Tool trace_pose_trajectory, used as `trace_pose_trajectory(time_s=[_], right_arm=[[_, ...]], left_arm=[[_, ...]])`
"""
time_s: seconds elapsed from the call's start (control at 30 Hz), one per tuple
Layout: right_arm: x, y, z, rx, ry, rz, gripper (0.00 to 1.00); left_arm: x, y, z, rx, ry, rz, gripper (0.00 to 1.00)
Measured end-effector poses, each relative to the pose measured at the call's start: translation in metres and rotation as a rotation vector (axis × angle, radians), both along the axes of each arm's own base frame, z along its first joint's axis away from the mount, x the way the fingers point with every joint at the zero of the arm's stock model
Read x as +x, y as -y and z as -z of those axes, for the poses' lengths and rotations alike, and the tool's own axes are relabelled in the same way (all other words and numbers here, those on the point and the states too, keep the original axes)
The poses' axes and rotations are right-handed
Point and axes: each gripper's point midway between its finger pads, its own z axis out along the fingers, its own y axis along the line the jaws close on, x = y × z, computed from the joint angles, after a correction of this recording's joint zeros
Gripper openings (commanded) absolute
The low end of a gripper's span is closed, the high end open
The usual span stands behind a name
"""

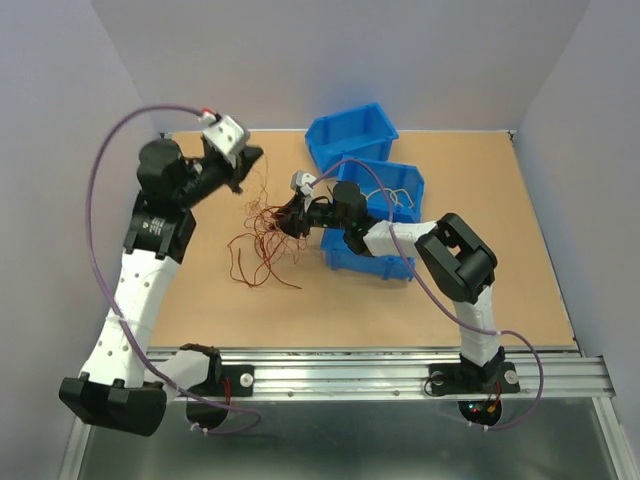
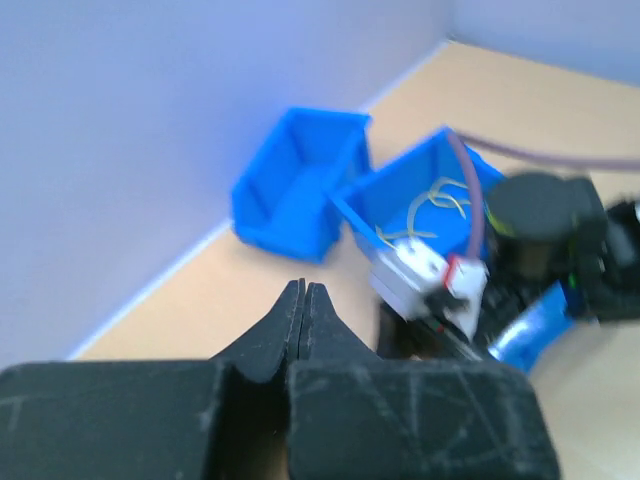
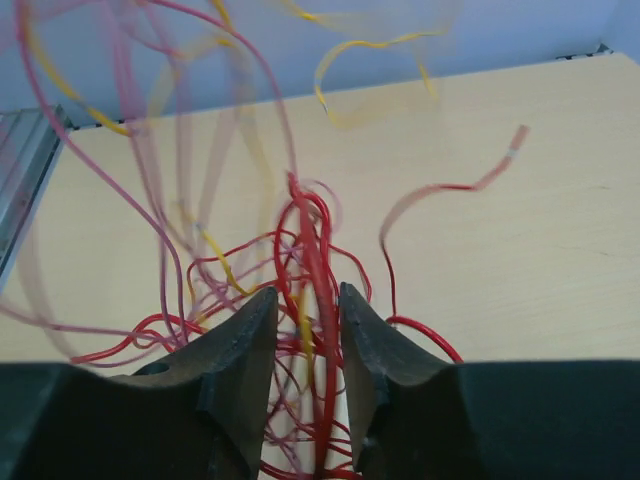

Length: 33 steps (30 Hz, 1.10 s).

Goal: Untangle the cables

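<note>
I had two arms on the desk [image 1: 480,250] and three blue bins from its far edge to its middle. The far bin [image 1: 320,130] sat close to the far edge near the middle. The middle bin [image 1: 365,265] was just in front of it, slightly to the right.

The cables [image 1: 265,235] lay in one loose tangle of red, orange and yellow strands near the middle of the desk, just left of the near bin. Thin ends trailed toward the near edge. They were too fine and too knotted for me to count. A few separate yellow wires [image 1: 395,195] were curled inside the middle bin, and I saw them from the left wrist as well [image 2: 440,200].

The right claw [image 1: 285,215] reached across the near bin into the right side of the tangle. From its wrist, the right claw [image 3: 305,300] stood narrow, with a bundle of red strands [image 3: 315,250] running up between the two fingers. A strip of pale desk showed beside the bundle, so the grip was not closed on it.

The left claw [image 1: 240,165] hung above the far left part of the desk, beyond the tangle. Its wrist view showed the left claw [image 2: 303,295] closed tight, finger against finger.
</note>
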Motion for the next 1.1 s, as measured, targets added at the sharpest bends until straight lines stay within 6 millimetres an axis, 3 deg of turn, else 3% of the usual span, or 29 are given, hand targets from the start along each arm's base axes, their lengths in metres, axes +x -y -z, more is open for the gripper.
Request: trace_pose_trajectory(time_s=[0.07,0.17,0.2,0.23,0.33,0.4,0.43,0.5,0.53,0.57,0.73,0.77,0.87,1.0,1.1], right_arm=[[0.0,0.0,0.001,0.0,-0.002,-0.001,0.24],[-0.002,-0.002,-0.001,0.004,0.007,-0.006,0.27],[-0.003,-0.002,-0.001,0.004,0.008,-0.013,0.28],[-0.004,-0.003,0.0,0.003,0.008,-0.017,0.28],[-0.005,-0.003,0.0,0.003,0.009,-0.023,0.28],[-0.006,-0.003,0.0,0.003,0.009,-0.023,0.28],[-0.006,-0.003,0.0,0.003,0.009,-0.023,0.28],[-0.006,-0.003,0.0,0.003,0.009,-0.023,0.5],[-0.006,-0.003,0.0,0.003,0.011,-0.024,0.69],[-0.006,-0.003,0.0,0.002,0.013,-0.024,0.75],[-0.005,-0.003,-0.001,0.003,0.017,-0.024,0.8],[-0.005,-0.003,-0.001,0.003,0.016,-0.024,0.81],[-0.006,-0.003,-0.004,0.01,0.018,-0.026,0.83],[-0.01,-0.001,-0.012,0.041,0.021,-0.027,0.84],[-0.015,0.003,-0.024,0.089,0.031,-0.029,0.84]], left_arm=[[0.009,-0.006,-0.066,-0.052,0.089,-0.06,0.0],[0.018,-0.022,-0.171,-0.146,0.258,-0.168,0.0],[0.016,-0.026,-0.193,-0.166,0.295,-0.193,0.0],[0.014,-0.042,-0.234,-0.211,0.379,-0.279,0.0],[0.003,-0.073,-0.289,-0.292,0.512,-0.43,0.0],[-0.003,-0.086,-0.301,-0.316,0.548,-0.49,0.0],[-0.004,-0.089,-0.299,-0.314,0.549,-0.507,0.0],[-0.002,-0.091,-0.286,-0.299,0.531,-0.521,0.0],[0.008,-0.092,-0.267,-0.277,0.504,-0.54,0.0],[0.016,-0.092,-0.248,-0.255,0.47,-0.55,0.0],[0.045,-0.09,-0.186,-0.176,0.362,-0.577,0.0],[0.057,-0.085,-0.164,-0.147,0.313,-0.561,0.0],[0.067,-0.069,-0.122,-0.1,0.213,-0.491,0.0],[0.06,-0.052,-0.096,-0.094,0.145,-0.392,0.0],[0.042,-0.039,-0.075,-0.111,0.1,-0.308,0.0]])
